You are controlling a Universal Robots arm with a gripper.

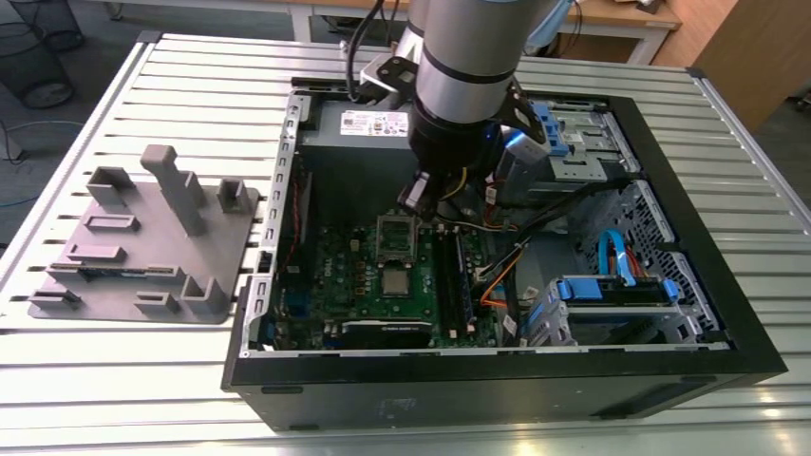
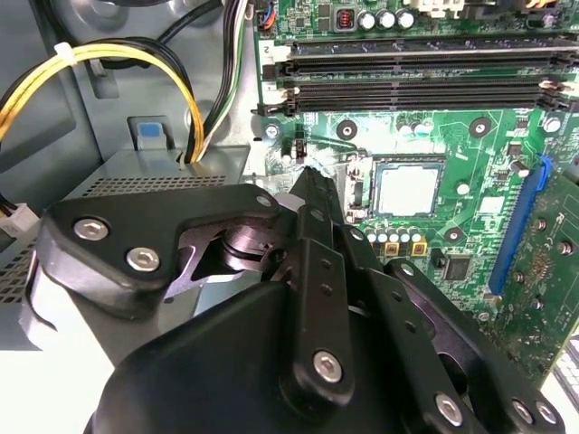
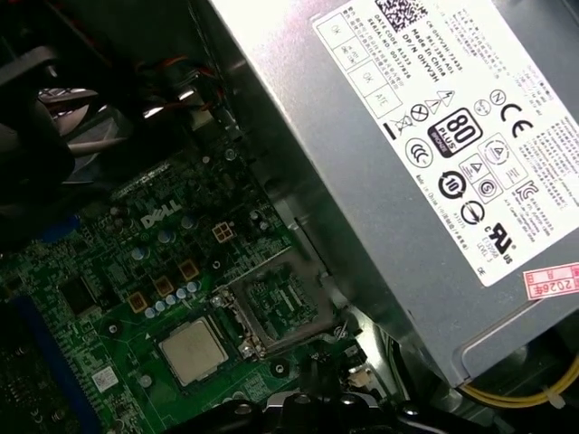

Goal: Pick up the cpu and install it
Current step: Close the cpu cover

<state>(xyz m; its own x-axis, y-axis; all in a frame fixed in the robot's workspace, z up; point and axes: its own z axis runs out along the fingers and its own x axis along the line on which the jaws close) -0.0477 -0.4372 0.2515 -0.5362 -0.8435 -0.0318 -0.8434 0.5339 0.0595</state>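
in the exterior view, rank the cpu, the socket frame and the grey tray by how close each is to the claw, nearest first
1. the socket frame, right beside the claw, inside the case.
2. the cpu, on the green board just beyond the frame.
3. the grey tray, outside the case on the exterior view's left, clearly farthest.

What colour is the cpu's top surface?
Pale silvery metal; the cpu shows best in the first wrist view.

A slatted metal table [image 1: 114, 380] stands on a dark grey floor [image 1: 788, 152]. Beyond its far edge are a pale wooden desk [image 1: 621, 14], a brown wooden cabinet [image 1: 747, 47] and a wire basket [image 1: 38, 57].
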